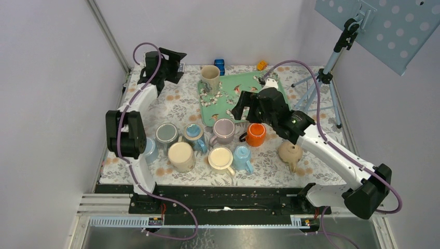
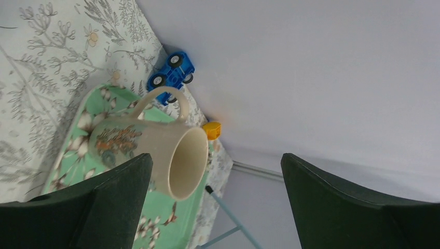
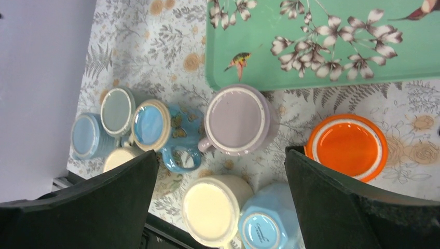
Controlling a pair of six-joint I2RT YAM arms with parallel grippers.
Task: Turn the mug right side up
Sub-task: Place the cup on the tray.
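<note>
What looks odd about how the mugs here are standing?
Most mugs on the tablecloth stand upside down, bases up, such as the lilac mug and the orange mug. Only the beige mug on the green tray stands mouth up.

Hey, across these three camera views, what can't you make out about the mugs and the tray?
Top view: the pale blue mug at far left is half hidden behind the left arm.
Top view: the right arm covers the green tray's near right corner.
Right wrist view: the faceted blue mug is cut off by the bottom edge, its base stamp too small to read.
Left wrist view: a finger hides part of the floral mug.
</note>
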